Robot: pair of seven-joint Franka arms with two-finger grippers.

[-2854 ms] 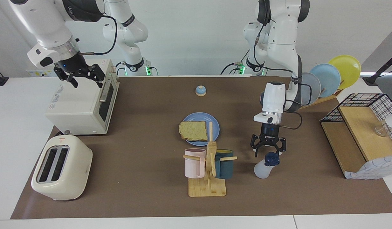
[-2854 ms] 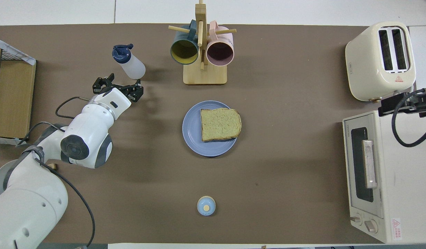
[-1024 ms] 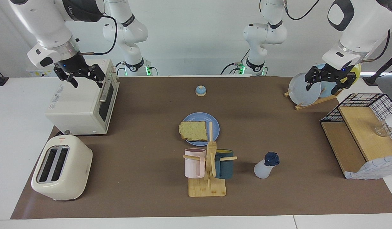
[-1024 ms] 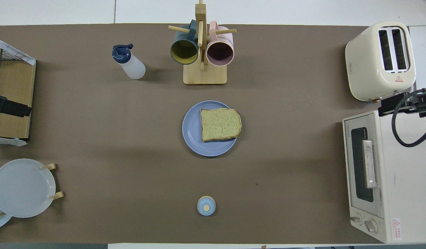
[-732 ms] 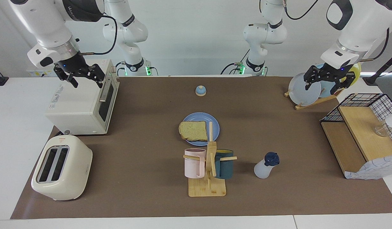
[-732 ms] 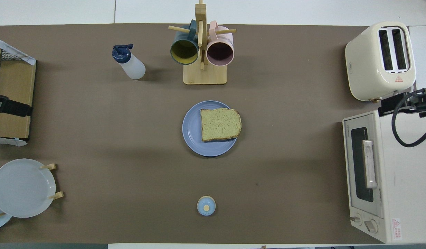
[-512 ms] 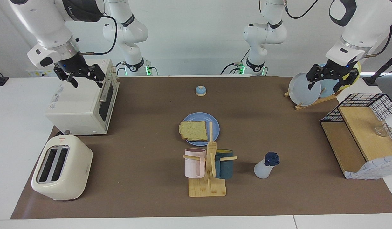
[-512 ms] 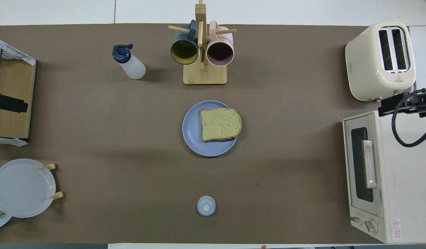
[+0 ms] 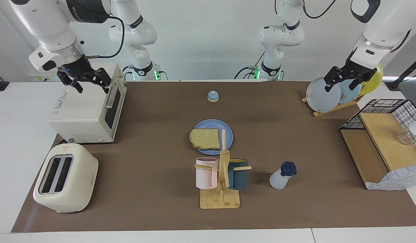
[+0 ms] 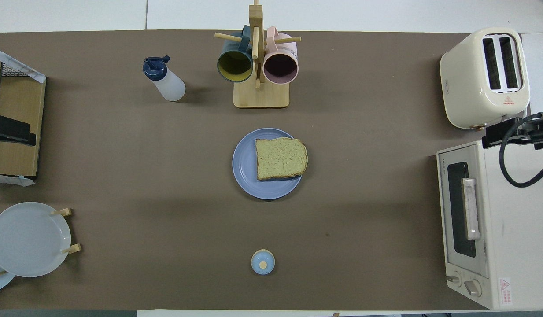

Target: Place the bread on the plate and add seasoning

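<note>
The bread lies flat on the blue plate in the middle of the table; both also show in the overhead view, the bread on the plate. The seasoning bottle stands upright with its navy cap on, beside the mug tree toward the left arm's end, also in the overhead view. My left gripper is open and empty, raised high over the table between the bottle and the plate rack. My right gripper is open and empty, waiting over the toaster oven.
A wooden mug tree with a pink and a teal mug stands farther from the robots than the plate. A bell, a toaster oven, a toaster, a plate rack and a wire shelf stand around.
My left gripper has left the spot over the seasoning bottle, drawn back toward the plate rack and risen high. The bottle, bread, plate and right arm have not moved.
</note>
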